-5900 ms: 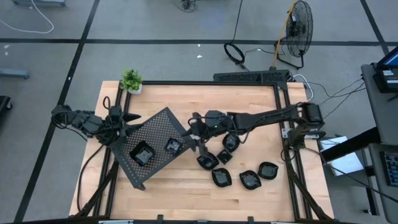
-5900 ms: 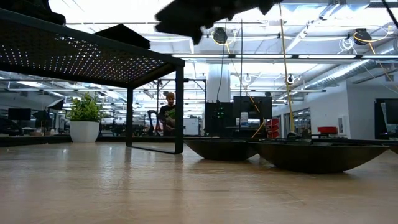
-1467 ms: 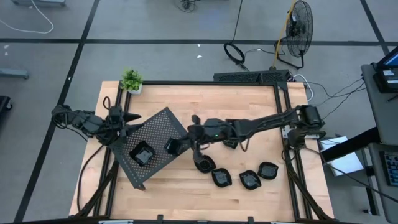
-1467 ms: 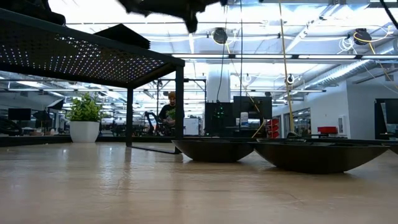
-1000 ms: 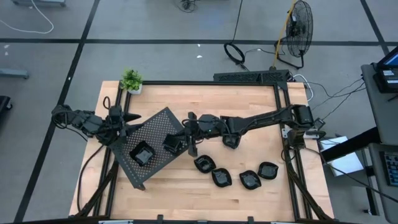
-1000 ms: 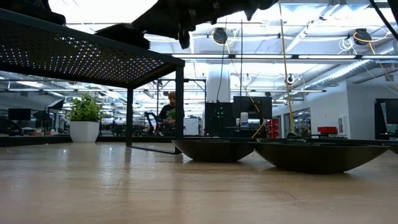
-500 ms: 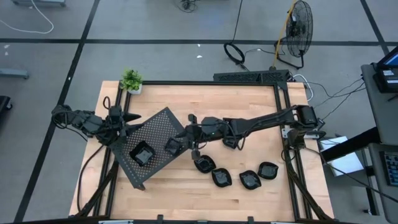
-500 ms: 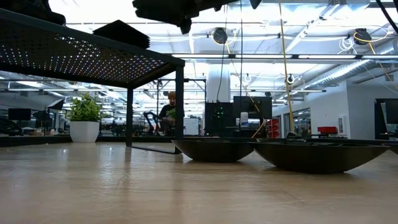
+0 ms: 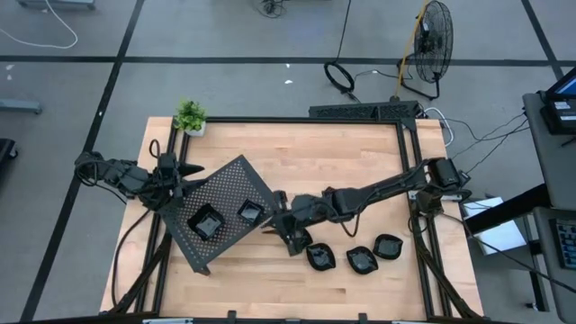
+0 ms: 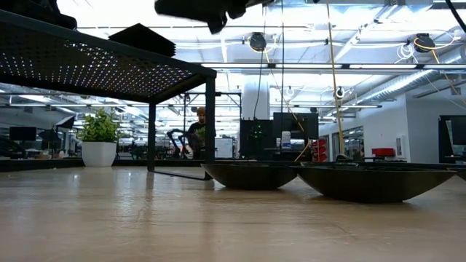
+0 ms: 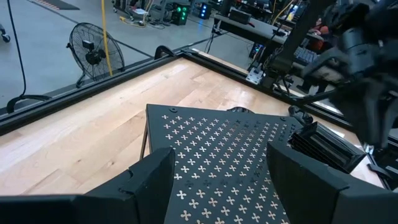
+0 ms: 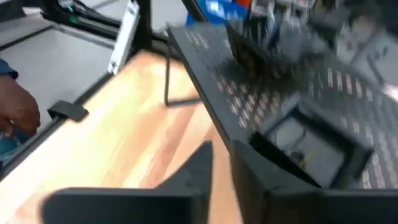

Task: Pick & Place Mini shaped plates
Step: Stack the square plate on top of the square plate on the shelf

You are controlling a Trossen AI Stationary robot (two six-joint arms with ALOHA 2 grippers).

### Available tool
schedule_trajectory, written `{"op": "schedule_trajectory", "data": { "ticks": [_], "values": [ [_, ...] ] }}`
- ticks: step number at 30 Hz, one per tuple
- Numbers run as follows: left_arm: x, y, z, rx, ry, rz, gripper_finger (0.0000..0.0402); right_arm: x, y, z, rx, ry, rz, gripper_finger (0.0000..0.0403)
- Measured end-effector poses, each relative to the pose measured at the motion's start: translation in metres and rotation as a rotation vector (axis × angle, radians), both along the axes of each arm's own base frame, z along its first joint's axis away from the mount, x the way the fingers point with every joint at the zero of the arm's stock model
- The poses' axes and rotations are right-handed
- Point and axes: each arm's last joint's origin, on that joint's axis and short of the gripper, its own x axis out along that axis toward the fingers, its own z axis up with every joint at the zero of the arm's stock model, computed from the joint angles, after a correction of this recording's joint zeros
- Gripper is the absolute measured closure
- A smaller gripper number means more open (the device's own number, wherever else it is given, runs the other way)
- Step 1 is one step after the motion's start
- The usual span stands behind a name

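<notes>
High view shows two plates (image 9: 207, 222) on the holey tray (image 9: 229, 184) and three more (image 9: 360, 259) in a row on the bench (image 9: 360, 153). The right tool (image 9: 290, 241) hangs over the bench by the tray's corner, its fingers nearly pressed together. It could bump that corner or knock the closest plate (image 9: 320, 257). The left tool (image 11: 217, 186) waits spread wide at the tray. The plates are too small to tell which way they point.

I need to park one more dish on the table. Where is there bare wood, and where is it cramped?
Bare wood: the wide stretch between the small potted plant and the table's far right corner, and the near strip below the glossy black mini plates. It is cramped between the dark perforated metal tray and those plates, where the right gripper hangs.
</notes>
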Motion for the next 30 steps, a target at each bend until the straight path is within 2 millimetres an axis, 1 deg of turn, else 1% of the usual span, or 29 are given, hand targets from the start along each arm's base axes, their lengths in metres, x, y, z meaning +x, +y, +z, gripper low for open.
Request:
{"op": "schedule_trajectory", "data": {
  "ticks": [1,3,7,11,16,20,24,26,28,30],
  "values": [
    [0.000,0.000,0.000,0.000,0.000,0.000,0.0146,0.000,0.002,-0.001,-0.009,-0.021,0.009,0.0380],
    [0.000,0.000,0.000,0.000,0.000,0.000,0.0146,-0.001,0.002,-0.003,-0.011,-0.053,0.017,0.0395],
    [0.000,0.000,0.000,0.000,0.000,0.000,0.0146,-0.002,-0.010,-0.012,0.016,-0.071,-0.022,0.0399],
    [0.000,0.000,0.000,0.000,0.000,0.000,0.0147,0.000,-0.023,-0.014,0.038,-0.068,-0.061,0.0401],
    [0.000,0.000,0.000,0.000,0.000,0.000,0.0146,0.001,-0.030,-0.014,0.073,-0.060,-0.036,0.0402],
    [0.000,0.000,0.000,0.000,-0.001,0.001,0.0146,0.002,-0.032,-0.012,0.054,-0.092,-0.047,0.0402],
    [0.000,0.000,0.000,0.000,0.000,0.001,0.0146,0.004,-0.039,-0.010,-0.003,-0.128,-0.124,0.0403],
    [0.000,0.000,0.000,0.000,-0.001,0.000,0.0146,0.004,-0.044,-0.011,0.002,-0.117,-0.153,0.0403],
    [0.000,0.000,0.000,0.000,0.000,0.000,0.0146,0.004,-0.045,-0.011,0.062,-0.097,-0.118,0.0403],
    [0.000,0.000,0.000,0.000,0.000,0.001,0.0146,0.003,-0.037,-0.011,0.130,-0.081,0.001,0.0403]
  ]
}}
